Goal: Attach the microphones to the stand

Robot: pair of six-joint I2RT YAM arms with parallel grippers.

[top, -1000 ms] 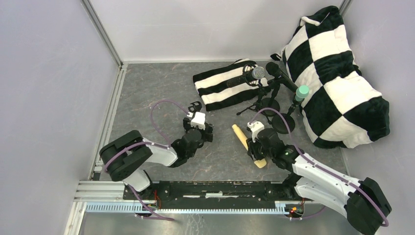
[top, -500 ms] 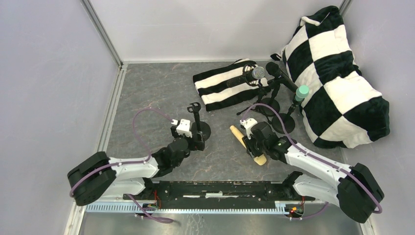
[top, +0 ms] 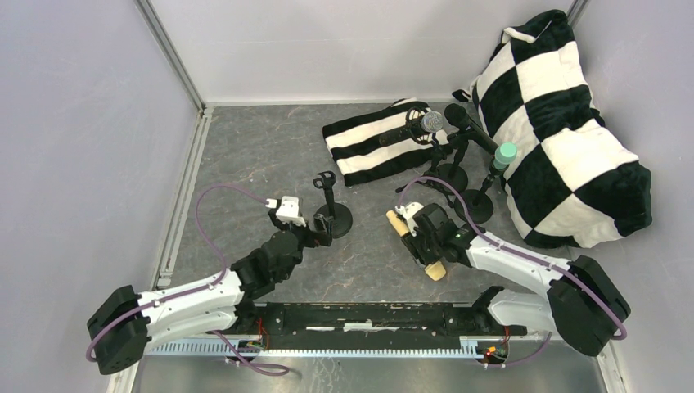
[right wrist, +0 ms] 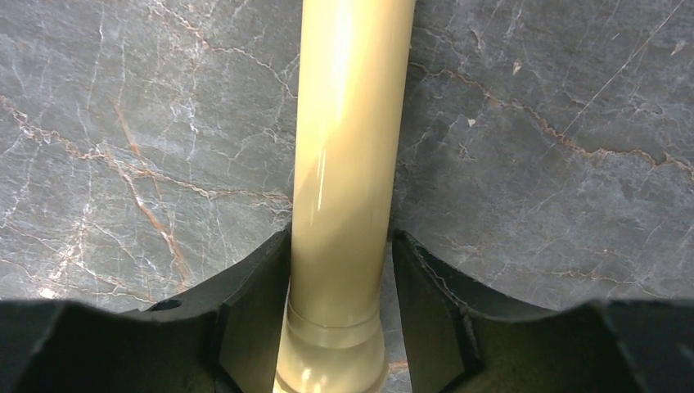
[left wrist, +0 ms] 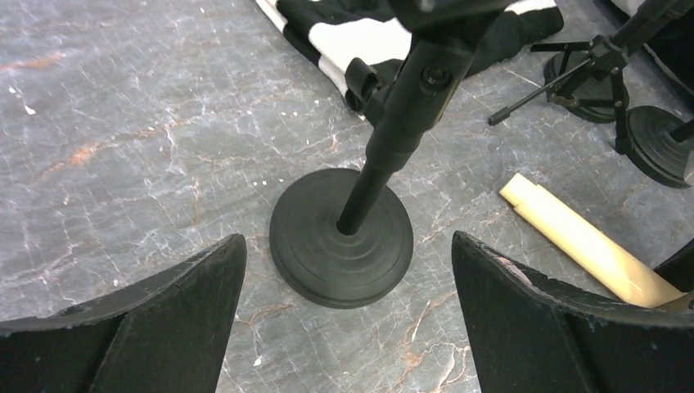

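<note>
The cream-yellow microphone (top: 415, 245) lies flat on the table, and its handle (right wrist: 348, 147) runs up the right wrist view. My right gripper (top: 419, 236) (right wrist: 341, 246) is half open around that handle, just above the head. An empty black stand (top: 331, 214) with a top clip stands upright left of it. In the left wrist view its round base (left wrist: 342, 237) sits just ahead of my left gripper (left wrist: 348, 244) (top: 317, 232), which is open, empty and apart from it. The mint green (top: 505, 154), silver-mesh (top: 431, 123) and black (top: 463, 119) microphones sit on stands at the back right.
A striped cloth (top: 372, 146) lies behind the empty stand. A large checkered cushion (top: 573, 131) fills the back right corner. The round bases (top: 477, 206) and tripod legs of the loaded stands crowd the area just behind my right gripper. Grey walls enclose the table.
My left gripper has let go of the empty stand and drawn back toward the near left, leaving it upright. My right gripper has barely moved along the cream-yellow microphone.
</note>
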